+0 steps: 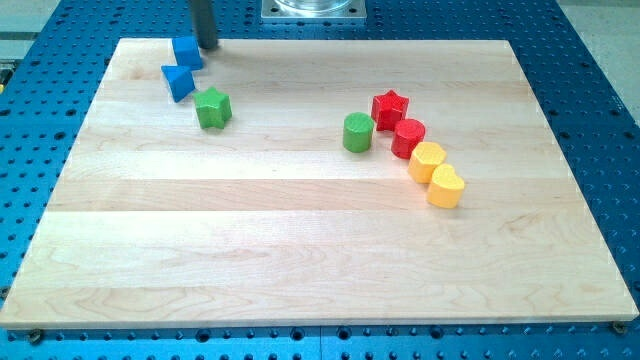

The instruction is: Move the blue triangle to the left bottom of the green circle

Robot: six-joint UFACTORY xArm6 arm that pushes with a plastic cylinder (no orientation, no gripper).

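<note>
While my tip (207, 47) sits at the counter's (300, 250) top-left, touching the blue cube (186, 52), no pincer shows; blue triangle (178, 82) just below, green star (212, 108) beside it, green circle (358, 132) well right

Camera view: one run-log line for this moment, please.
my tip: view's top left, beside blue cube | blue triangle: near green star | green circle: centre-right | task: not done
</note>
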